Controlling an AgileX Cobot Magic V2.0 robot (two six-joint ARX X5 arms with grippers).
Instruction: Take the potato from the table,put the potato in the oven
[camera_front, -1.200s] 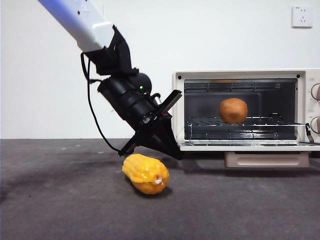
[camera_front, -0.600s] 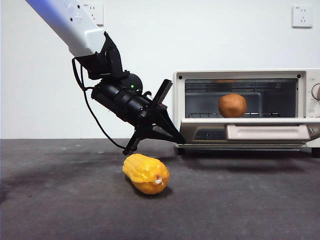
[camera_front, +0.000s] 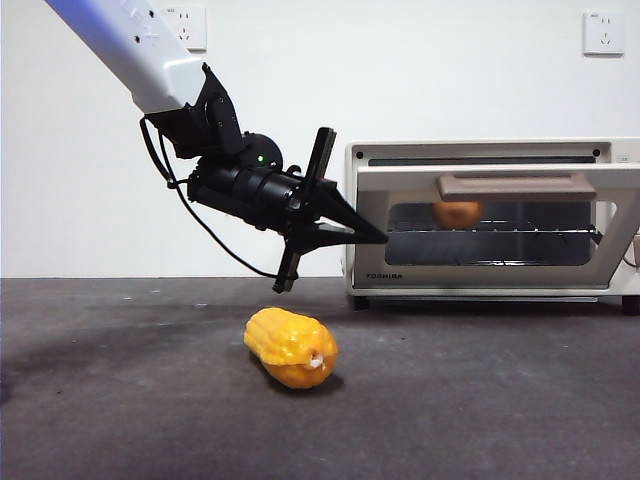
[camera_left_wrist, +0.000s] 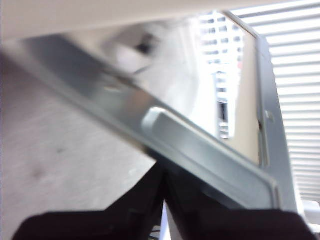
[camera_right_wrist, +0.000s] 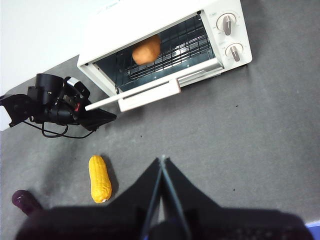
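**Potato's on the rack, my left jaws are under the oven door**

So here's where I'm at. The smooth orange-brown potato (camera_front: 457, 213) is inside the cream-white boxy Toshiba toaster oven (camera_front: 372, 275), sitting on the wire rack (camera_right_wrist: 170, 50). From the front you only catch it through the dark glass of the door (camera_front: 487, 234); my right wrist camera shows it (camera_right_wrist: 146, 49) way more clearly, toward one end of the rack.

My left gripper (camera_front: 362, 235) is right at the oven's left front corner, black jaws pinched together with nothing between them, tips touching the edge of the door. The door is partway up, tilted, with the tan bar handle (camera_front: 516, 186) near the top of the opening. My left wrist view is basically all blurry metal door edge (camera_left_wrist: 200, 150) right over my jaws.

My right gripper (camera_right_wrist: 162, 165) hangs high above the dark grey speckled tabletop (camera_right_wrist: 240, 125), jaws closed and holding nothing.

The yellow ribbed corn cob (camera_front: 291, 347) lies on the tabletop in front of the oven, well apart from both grippers. There's also a small dark purple thing (camera_right_wrist: 22, 200) near the corn, can't tell what.
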